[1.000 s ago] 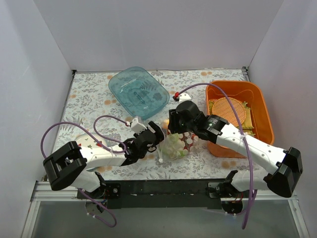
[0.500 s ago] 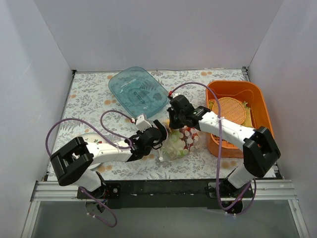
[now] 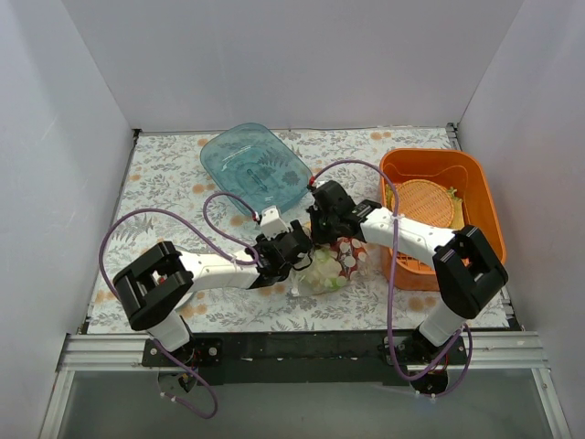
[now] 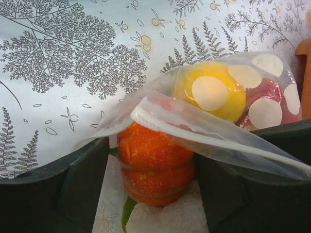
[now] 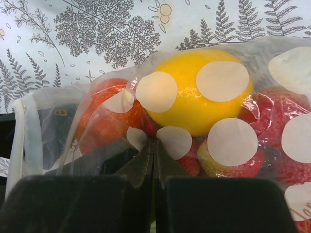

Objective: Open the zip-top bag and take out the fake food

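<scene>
The zip-top bag (image 3: 333,266), clear with white dots, lies on the patterned tabletop between both arms. It holds the fake food: a yellow lemon (image 5: 197,90), red pieces (image 5: 279,121), an orange pumpkin-like fruit (image 4: 153,162) and a white cauliflower (image 4: 167,216). My right gripper (image 5: 154,145) is shut, pinching the bag's film just below the lemon. At the bag's open rim (image 4: 194,124), my left gripper (image 4: 153,150) stands open. Its fingers (image 4: 53,189) straddle the orange fruit, and the film drapes over the right one. In the top view the two grippers, left (image 3: 294,249) and right (image 3: 324,230), nearly meet at the bag's far-left end.
A teal translucent bowl (image 3: 256,169) sits behind the grippers. An orange bin (image 3: 475,174) with a round woven mat (image 3: 428,203) stands at the right, close to the right forearm. White walls enclose the table on three sides.
The right gripper has closed on the bag's film. The left gripper has turned at the bag's mouth, and the right arm has swung in so its elbow folds near the bin.
</scene>
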